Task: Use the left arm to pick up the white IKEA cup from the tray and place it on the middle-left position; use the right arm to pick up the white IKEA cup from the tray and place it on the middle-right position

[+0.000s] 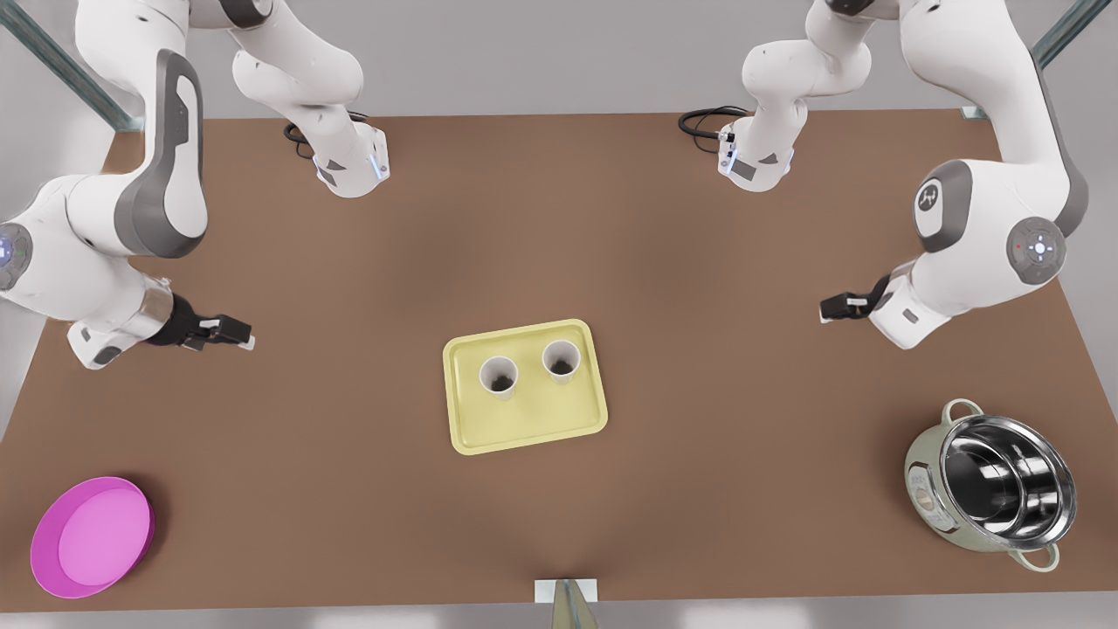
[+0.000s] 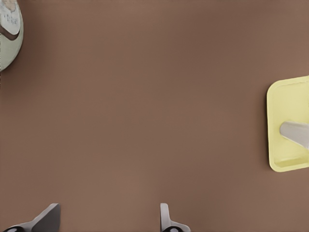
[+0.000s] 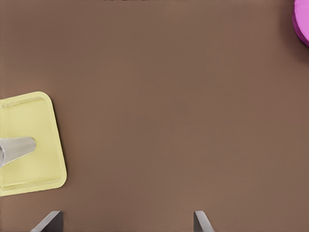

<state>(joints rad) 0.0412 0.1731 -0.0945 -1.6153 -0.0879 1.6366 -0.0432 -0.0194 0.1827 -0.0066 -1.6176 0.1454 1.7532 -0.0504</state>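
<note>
Both white cups, one (image 1: 499, 377) and the other (image 1: 560, 361), sit upright side by side on the pale yellow rectangular tray (image 1: 524, 432) mid brown desk (image 1: 367, 454). The left claw (image 1: 830, 308) hangs near the steel pot (image 1: 996, 485), fingers (image 2: 166, 220) spread wide; the right claw (image 1: 240, 336) hangs toward the pink round dish (image 1: 92, 537), also wide, both well apart from the tray.

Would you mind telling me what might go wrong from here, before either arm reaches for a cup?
1. One cup and the other cup stand close together on the tray, so a finger passing between them may tip the neighbour.
2. The left gripper, at the front view's right, and the right gripper, at its left, are both open and facing the same tray. If they arrive together, they may collide.
</note>
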